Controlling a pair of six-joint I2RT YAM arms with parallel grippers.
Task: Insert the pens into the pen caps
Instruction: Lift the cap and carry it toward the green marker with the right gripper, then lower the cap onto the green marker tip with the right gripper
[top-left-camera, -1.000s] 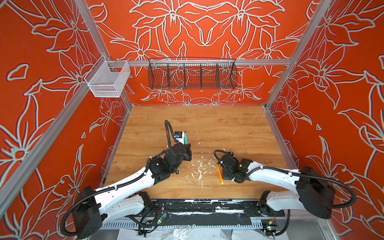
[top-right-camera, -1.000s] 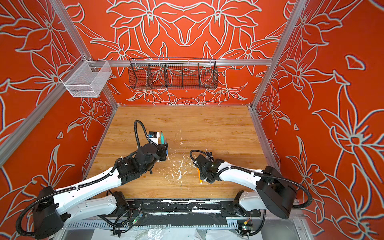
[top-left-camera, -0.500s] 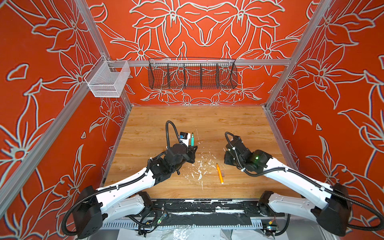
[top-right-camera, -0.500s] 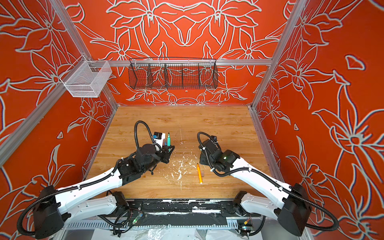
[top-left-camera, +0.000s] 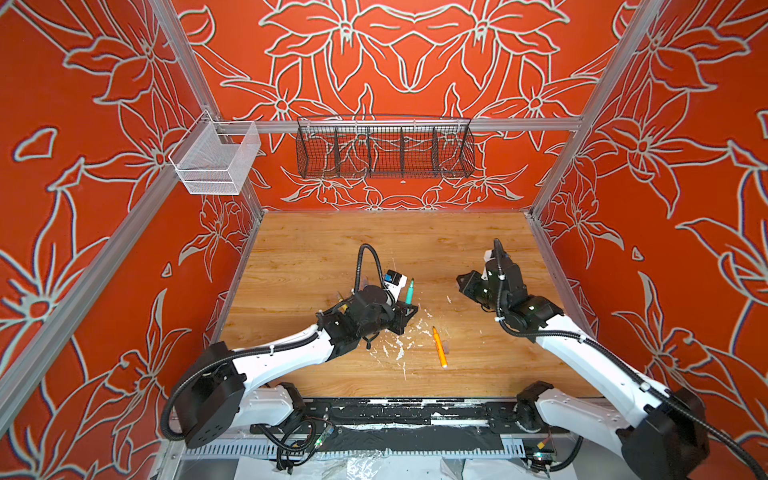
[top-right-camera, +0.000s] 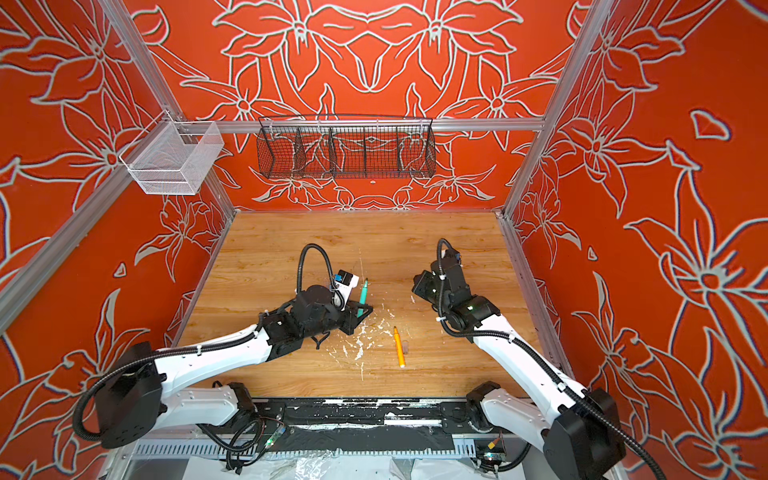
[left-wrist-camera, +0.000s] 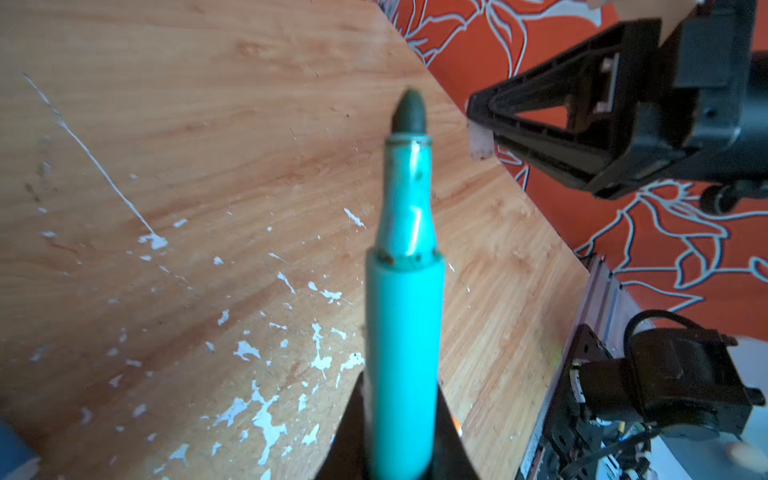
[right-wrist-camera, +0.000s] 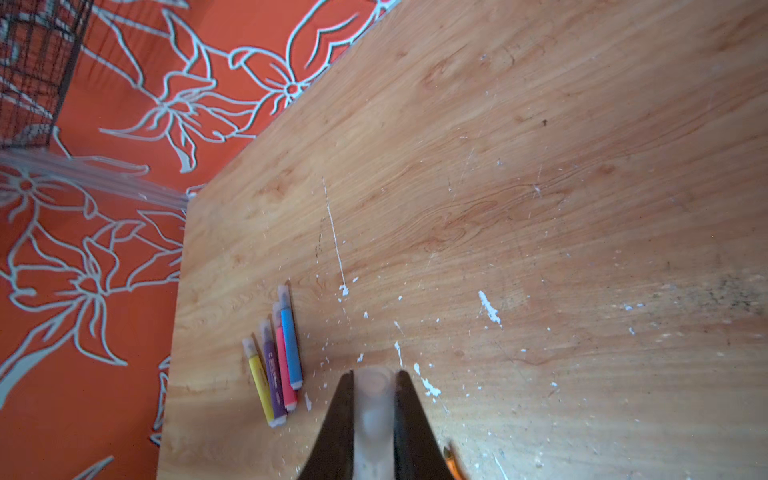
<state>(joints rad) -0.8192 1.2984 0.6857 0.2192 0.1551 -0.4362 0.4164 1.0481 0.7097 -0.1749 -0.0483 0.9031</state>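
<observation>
Since capping needs pen tip and cap brought together, left claw (left-wrist-camera: 401, 386) clamps green pen (left-wrist-camera: 403, 311) tip-outward | right claw (right-wrist-camera: 374, 376) clamps clear cap (right-wrist-camera: 374, 399), one end protruding, well apart from that pen | orange pen (top-left-camera: 438, 347) lies bare on worktop (top-left-camera: 332, 249) between arms, likely queued | four capped pens (right-wrist-camera: 276, 365) lie together left of worktop's middle.

On the bench (top-left-camera: 374, 241) the left claw (top-left-camera: 409, 309) is about in the middle, and the held pen (top-left-camera: 410, 291) points out of it toward the far side. The right claw (top-left-camera: 461, 280) is to its right, apart, with a pen cap (right-wrist-camera: 374, 399) between its jaws. Nearer, between both arms, lies the loose pen (top-left-camera: 438, 347), with a second cap (top-left-camera: 446, 345) just beside it on the right. Left of the middle four pens (right-wrist-camera: 276, 361) lie side by side, touching. Above the far edge hangs a long basket (top-left-camera: 384, 147), and a small basket (top-left-camera: 214, 162) hangs at the far left corner.
</observation>
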